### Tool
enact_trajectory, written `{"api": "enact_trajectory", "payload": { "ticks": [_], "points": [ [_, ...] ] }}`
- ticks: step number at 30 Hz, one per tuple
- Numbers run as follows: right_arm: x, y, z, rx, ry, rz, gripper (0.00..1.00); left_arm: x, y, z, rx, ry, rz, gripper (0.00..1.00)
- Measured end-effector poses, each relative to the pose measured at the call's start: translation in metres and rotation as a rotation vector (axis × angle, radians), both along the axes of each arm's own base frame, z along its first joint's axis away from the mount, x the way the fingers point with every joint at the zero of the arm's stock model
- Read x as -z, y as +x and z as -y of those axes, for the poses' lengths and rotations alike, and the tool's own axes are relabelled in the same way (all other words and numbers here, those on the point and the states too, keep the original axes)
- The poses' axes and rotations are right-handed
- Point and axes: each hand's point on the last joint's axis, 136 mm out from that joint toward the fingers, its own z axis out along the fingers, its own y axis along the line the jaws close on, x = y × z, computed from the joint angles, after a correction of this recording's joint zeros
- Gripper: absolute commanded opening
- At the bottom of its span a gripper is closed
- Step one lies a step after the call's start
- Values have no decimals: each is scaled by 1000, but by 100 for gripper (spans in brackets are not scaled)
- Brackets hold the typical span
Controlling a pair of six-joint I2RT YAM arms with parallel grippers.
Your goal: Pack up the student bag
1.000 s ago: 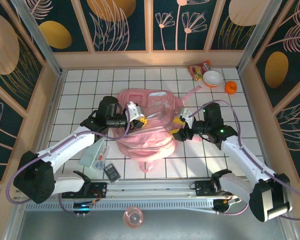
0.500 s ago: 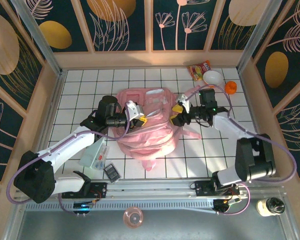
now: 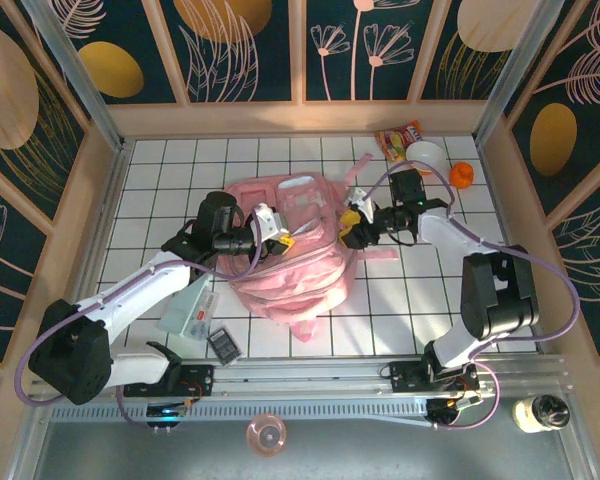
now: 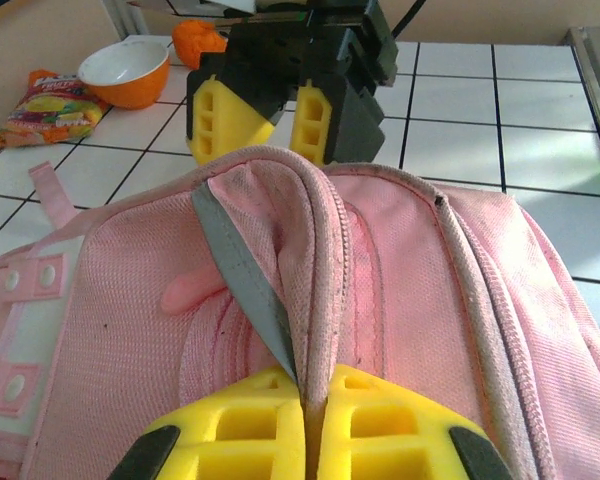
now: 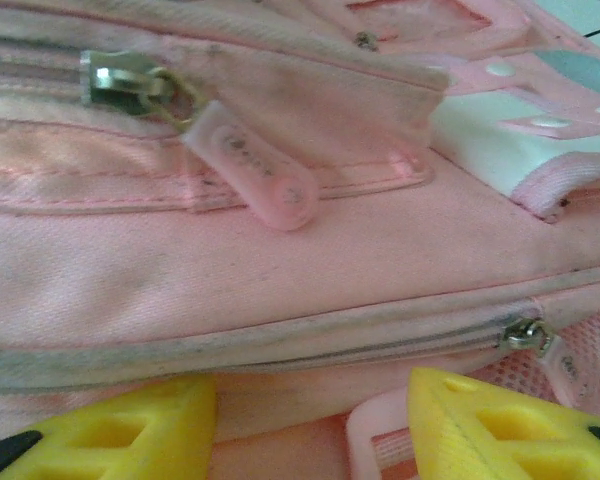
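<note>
The student bag, a big pink backpack, lies mid-table. My left gripper is shut on a raised fold of its zip edge; the yellow fingertips pinch that seam. My right gripper is at the bag's right side, facing the left one. In the right wrist view it stands open, its yellow fingers either side of pink fabric and a pale strap buckle. A closed zip line with a metal slider runs just above; another slider with a pink pull tab is higher.
A snack packet, a white-and-orange bowl and a small orange object sit at the back right. A clear case and a dark calculator lie near the front left. Wooden walls enclose the tiled table.
My right gripper moved a little farther back and lower at the bag's right side, its jaws narrowing. The bag's top shifted slightly to the left. The left gripper kept its hold.
</note>
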Motion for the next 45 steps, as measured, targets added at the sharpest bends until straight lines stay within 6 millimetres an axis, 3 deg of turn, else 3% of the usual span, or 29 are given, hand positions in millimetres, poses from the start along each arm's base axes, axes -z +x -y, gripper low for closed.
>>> {"api": "enact_trajectory", "payload": {
  "ticks": [5, 8, 15, 19, 24, 28, 34, 45],
  "points": [
    [-5, -54, 5, -8, -6, 14, 58, 15, -9, -6, 78, 92, 81, 0],
    [-6, -68, 21, 52, -11, 51, 62, 23, -17, -12, 147, 165, 158, 0],
    [15, -47, 36, 120, -93, 84, 63, 20, -30, -25, 231, 248, 326, 0],
    [27, -24, 31, 92, -122, 77, 63, 21, -35, -27, 257, 256, 369, 0],
    [28, 4, 20, 44, -112, 107, 60, 22, -37, -28, 269, 263, 391, 0],
    [33, 15, 11, -9, -92, 116, 58, 22, -37, -29, 271, 264, 396, 0],
    [52, 7, 5, -78, -95, 59, 52, 23, -37, -29, 271, 264, 397, 0],
    [52, -1, 4, -100, -91, -18, 18, 24, -34, -27, 247, 248, 392, 0]
  ]
}}
